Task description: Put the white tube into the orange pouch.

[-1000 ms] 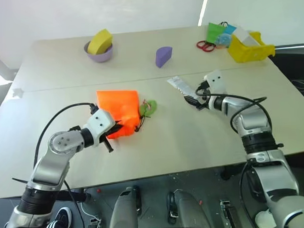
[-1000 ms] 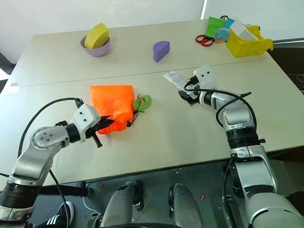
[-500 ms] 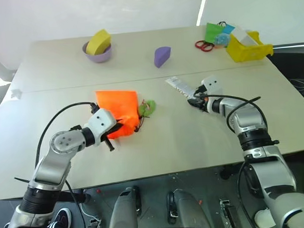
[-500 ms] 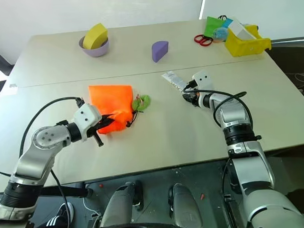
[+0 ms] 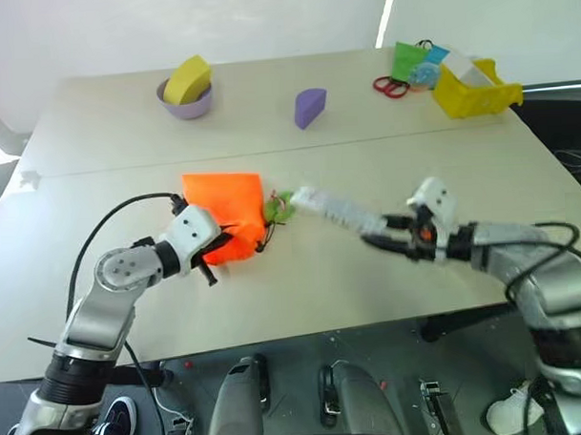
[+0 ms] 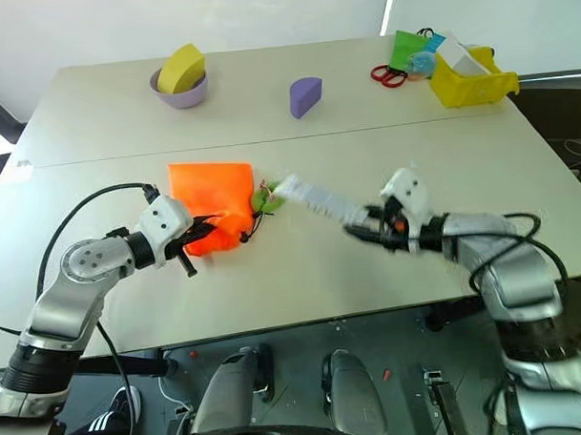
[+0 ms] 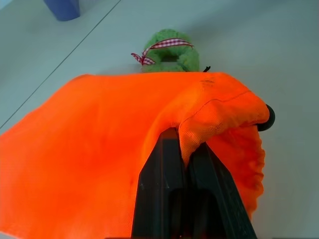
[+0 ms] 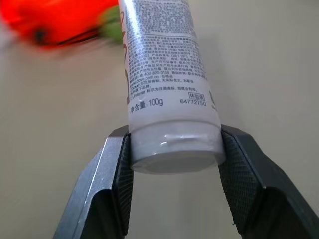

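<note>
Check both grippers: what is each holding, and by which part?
Right gripper clamps the white tube at its cap end. Left gripper pinches the orange pouch by a fold of fabric at its gathered mouth.

Print on the white tube (image 8: 164, 74)

We read "100g" after small Chinese characters, "64772750" under a small boxed mark, and "400-820-3158" higher up; the remaining grey lines are too fine for us.

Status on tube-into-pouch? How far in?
Done: right gripper is shut on the white tube at its cap end and has it lifted off the table; left gripper pinches the orange pouch by its rim. In hand: the tube's crimped end points toward the pouch, near the green ring. Left: insert it and release.
</note>
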`<state>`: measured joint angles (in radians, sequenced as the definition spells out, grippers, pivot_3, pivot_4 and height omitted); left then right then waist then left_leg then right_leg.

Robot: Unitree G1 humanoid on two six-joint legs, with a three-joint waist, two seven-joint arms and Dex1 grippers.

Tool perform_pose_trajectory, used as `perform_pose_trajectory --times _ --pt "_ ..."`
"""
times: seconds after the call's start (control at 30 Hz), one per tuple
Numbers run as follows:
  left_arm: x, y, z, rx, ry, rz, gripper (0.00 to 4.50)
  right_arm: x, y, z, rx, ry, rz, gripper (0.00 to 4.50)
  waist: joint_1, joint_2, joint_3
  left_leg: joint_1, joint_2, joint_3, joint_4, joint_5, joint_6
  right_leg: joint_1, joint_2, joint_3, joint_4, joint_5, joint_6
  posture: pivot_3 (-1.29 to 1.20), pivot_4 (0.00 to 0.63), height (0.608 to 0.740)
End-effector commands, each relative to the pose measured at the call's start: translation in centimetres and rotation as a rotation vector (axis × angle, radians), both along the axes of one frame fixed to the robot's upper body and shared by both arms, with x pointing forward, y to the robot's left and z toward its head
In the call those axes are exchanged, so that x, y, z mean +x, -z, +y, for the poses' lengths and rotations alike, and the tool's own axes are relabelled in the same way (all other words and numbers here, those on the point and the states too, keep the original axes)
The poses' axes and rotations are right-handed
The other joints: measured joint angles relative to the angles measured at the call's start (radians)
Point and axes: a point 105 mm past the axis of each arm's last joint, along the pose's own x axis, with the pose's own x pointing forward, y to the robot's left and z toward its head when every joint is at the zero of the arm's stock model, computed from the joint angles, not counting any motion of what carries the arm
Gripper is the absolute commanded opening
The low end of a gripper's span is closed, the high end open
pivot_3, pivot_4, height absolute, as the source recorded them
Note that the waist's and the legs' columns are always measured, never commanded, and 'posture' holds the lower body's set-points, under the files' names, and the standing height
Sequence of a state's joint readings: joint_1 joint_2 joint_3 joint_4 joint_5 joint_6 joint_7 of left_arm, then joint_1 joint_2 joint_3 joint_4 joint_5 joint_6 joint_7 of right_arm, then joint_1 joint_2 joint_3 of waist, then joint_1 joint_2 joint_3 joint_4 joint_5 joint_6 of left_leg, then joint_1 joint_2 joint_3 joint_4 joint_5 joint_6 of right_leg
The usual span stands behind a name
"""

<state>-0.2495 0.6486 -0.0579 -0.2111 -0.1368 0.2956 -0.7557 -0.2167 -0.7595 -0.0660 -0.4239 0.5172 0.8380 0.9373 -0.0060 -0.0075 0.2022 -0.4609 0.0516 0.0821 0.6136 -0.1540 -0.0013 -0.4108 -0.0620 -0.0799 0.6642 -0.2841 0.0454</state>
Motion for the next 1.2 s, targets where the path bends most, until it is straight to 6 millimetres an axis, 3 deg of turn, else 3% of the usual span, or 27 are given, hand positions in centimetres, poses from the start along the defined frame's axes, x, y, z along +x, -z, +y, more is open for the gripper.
perform_pose_trajectory --times 0.03,0.1,0.23,0.37,0.63,0.93,1.2 --pt "0.3 -1.2 0.4 0.003 -0.009 -0.05 0.0 -4.0 0.2 2.0 -0.06 -0.181 0.039 2.14 -0.004 0.0 0.0 0.0 0.0 0.0 0.0 0.0 0.0 0.0 0.0 0.0 -0.001 0.0 0.0 0.0 0.15 0.74" --pt "0.4 -1.3 0.5 0.014 -0.006 -0.051 0.0 -4.6 0.9 3.2 -0.077 -0.215 0.047 2.14 -0.007 -0.001 0.0 0.0 0.0 0.0 0.0 0.0 0.0 0.0 0.0 0.001 -0.001 0.001 -0.002 0.0 0.15 0.74" --pt "0.3 -1.7 0.4 0.01 0.013 -0.032 0.0 -4.0 1.9 5.4 -0.081 -0.233 0.011 2.14 -0.008 -0.001 0.0 0.0 0.001 -0.001 -0.001 -0.001 -0.001 -0.001 -0.001 0.0 -0.005 0.005 -0.007 0.0 0.15 0.74" --pt "-0.2 -2.0 -0.1 0.026 0.052 -0.017 0.0 -1.7 2.7 7.0 -0.065 -0.166 -0.028 2.14 -0.008 0.0 0.0 0.0 0.002 -0.001 -0.003 -0.001 -0.001 -0.004 -0.001 -0.002 -0.013 0.008 -0.008 0.0 0.15 0.74" --pt "-1.9 -1.6 -0.1 0.059 0.1 0.047 0.0 1.5 1.5 9.4 0.011 -0.047 -0.138 2.14 -0.005 -0.003 -0.002 -0.016 0.002 0.003 -0.001 0.001 0.003 -0.015 -0.001 -0.002 -0.012 0.013 0.001 0.0 0.15 0.74" --pt "-2.0 -1.9 -0.5 0.007 0.078 0.071 0.0 2.2 0.5 12.8 0.091 -0.008 -0.147 2.14 -0.006 -0.003 -0.002 -0.015 0.002 0.003 0.002 0.003 0.005 -0.015 0.0 -0.004 -0.007 0.014 0.003 0.0 0.15 0.74" --pt "-1.7 -1.2 -0.3 -0.003 0.046 0.076 0.0 5.0 -0.6 14.2 0.174 0.137 -0.138 2.14 -0.007 -0.003 -0.002 -0.015 0.002 0.004 0.002 0.003 0.004 -0.016 -0.001 -0.003 -0.007 0.018 -0.002 0.0 0.15 0.74"
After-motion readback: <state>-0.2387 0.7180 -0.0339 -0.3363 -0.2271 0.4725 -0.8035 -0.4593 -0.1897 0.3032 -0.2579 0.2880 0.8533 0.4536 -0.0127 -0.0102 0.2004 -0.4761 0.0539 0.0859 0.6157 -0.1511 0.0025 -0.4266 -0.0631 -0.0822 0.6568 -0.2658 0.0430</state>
